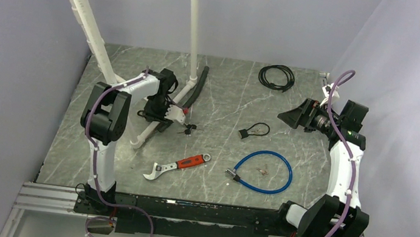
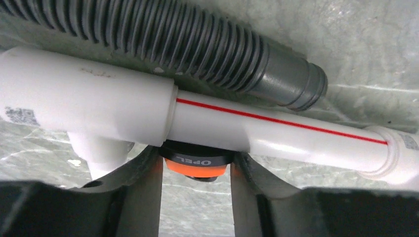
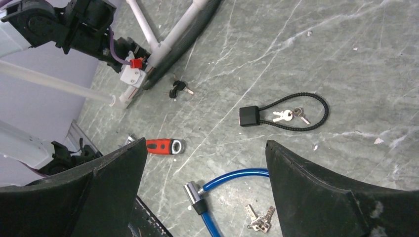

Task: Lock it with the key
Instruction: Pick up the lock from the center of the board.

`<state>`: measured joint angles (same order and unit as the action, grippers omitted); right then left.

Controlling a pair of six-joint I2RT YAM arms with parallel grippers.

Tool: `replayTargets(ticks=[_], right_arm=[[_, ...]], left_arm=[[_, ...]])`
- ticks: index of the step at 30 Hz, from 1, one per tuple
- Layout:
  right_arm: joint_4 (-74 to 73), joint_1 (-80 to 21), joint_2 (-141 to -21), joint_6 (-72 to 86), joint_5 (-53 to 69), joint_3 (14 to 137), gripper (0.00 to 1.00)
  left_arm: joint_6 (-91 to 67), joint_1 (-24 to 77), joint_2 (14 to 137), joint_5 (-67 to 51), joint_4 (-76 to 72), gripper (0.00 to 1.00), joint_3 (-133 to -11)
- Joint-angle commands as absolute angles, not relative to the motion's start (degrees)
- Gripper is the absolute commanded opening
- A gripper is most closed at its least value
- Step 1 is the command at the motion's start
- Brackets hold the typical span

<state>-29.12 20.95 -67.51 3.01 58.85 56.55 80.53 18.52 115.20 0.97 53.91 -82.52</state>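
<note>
Lock barrel (image 2: 196, 160), black with an orange face, sits between the fingers of the left claw (image 2: 196, 177), tucked just under a white pipe (image 2: 276, 123) that crosses above the fingertips. The jaws are narrow, with their pads against the barrel's two sides, probably to steady it so a key can turn without the lock swinging. A grey ribbed hose (image 2: 197, 44) lies beyond the pipe, farther from the claw. Black-headed keys (image 1: 189, 129) lie loose on the table just beyond the fingertips, not yet picked up. They look like the match for this lock. The right claw (image 1: 288, 116) hangs wide and empty well away, above a black cable lock (image 3: 249, 116) and a blue cable lock (image 3: 195, 197). It is likely kept free to fetch the keys.
</note>
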Motion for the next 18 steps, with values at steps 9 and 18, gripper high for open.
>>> replayTargets(ticks=[9, 18], right_arm=[[-22.7, 20.7, -67.7, 6.9, 60.6, 57.0, 0.91], [-20.1, 18.1, -69.6, 9.0, 58.0, 54.0, 0.88]], left_arm=[[85.6, 30.1, 110.2, 7.3, 64.4, 0.03, -97.3], [97.7, 43.4, 109.8, 3.3, 45.1, 0.02, -91.8]])
